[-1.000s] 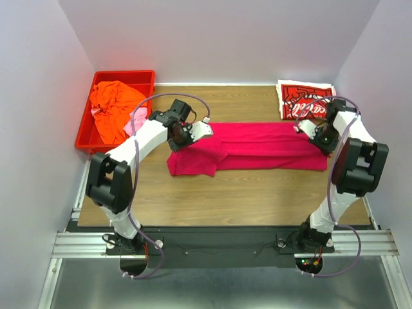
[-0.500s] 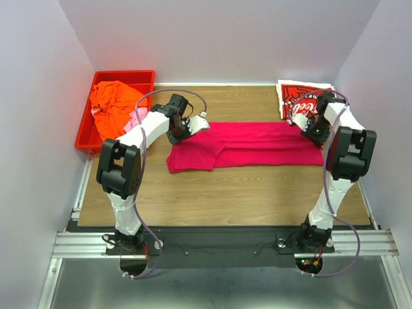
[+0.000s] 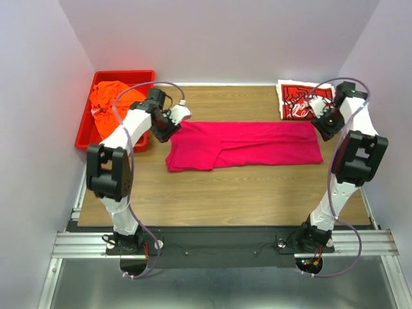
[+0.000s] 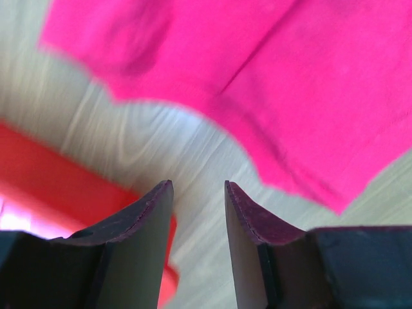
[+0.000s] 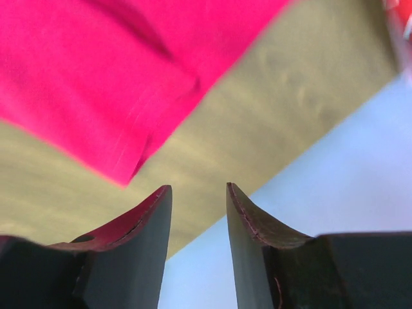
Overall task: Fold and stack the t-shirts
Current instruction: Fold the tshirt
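Note:
The magenta-pink t-shirt (image 3: pixel 244 144) lies folded into a long band across the table's middle; it also shows in the left wrist view (image 4: pixel 309 84) and the right wrist view (image 5: pixel 109 71). My left gripper (image 3: pixel 174 116) is open and empty, just off the shirt's far left corner, beside the bin. My right gripper (image 3: pixel 320 120) is open and empty at the shirt's far right corner. The folded red-and-white Coca-Cola shirt (image 3: pixel 299 98) lies at the back right. The orange shirt (image 3: pixel 111 108) and a light pink one (image 3: pixel 135 120) lie in the bin.
The red plastic bin (image 3: pixel 122 76) stands at the table's back left, and its edge shows in the left wrist view (image 4: pixel 51 187). The pale side wall (image 5: pixel 341 161) is close behind my right gripper. Bare wood (image 3: pixel 232 190) lies in front of the shirt.
Both grippers have let go of the magenta shirt and moved outward and back: the left towards the bin, the right towards the wall. The shirt now lies flat.

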You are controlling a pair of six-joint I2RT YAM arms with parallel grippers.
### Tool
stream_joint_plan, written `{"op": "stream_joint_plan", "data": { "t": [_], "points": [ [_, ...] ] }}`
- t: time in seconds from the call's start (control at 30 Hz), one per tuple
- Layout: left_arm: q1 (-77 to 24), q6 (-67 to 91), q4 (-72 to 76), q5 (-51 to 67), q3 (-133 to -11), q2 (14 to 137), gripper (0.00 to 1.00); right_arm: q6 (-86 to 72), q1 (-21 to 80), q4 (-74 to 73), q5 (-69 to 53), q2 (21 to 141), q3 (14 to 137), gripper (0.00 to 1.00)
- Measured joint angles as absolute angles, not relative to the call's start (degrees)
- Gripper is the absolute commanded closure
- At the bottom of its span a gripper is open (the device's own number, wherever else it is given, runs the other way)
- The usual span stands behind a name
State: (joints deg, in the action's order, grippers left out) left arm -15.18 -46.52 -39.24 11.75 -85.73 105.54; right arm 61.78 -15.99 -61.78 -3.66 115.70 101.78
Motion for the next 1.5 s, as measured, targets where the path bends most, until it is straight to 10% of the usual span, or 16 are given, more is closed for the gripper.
{"op": "stream_joint_plan", "data": {
  "t": [0.93, 1.3, 1.5],
  "points": [
    [-13.0, -29.9, -29.7, 28.1, -63.5, 97.8, 0.5, 35.0, -27.1, -62.7, -28.4, 119.0, 89.7, 0.55],
    [-12.3, -30.3, -27.9, 28.5, -61.8, 99.6, 0.93, 33.5, -27.2, -59.8, -24.7, 119.3, 87.3, 0.92],
    [-11.3, -32.1, -29.4, 28.0, -61.5, 98.9, 0.62, 33.2, -27.3, -58.4, -21.5, 118.5, 86.2, 0.81]
  ]
}}
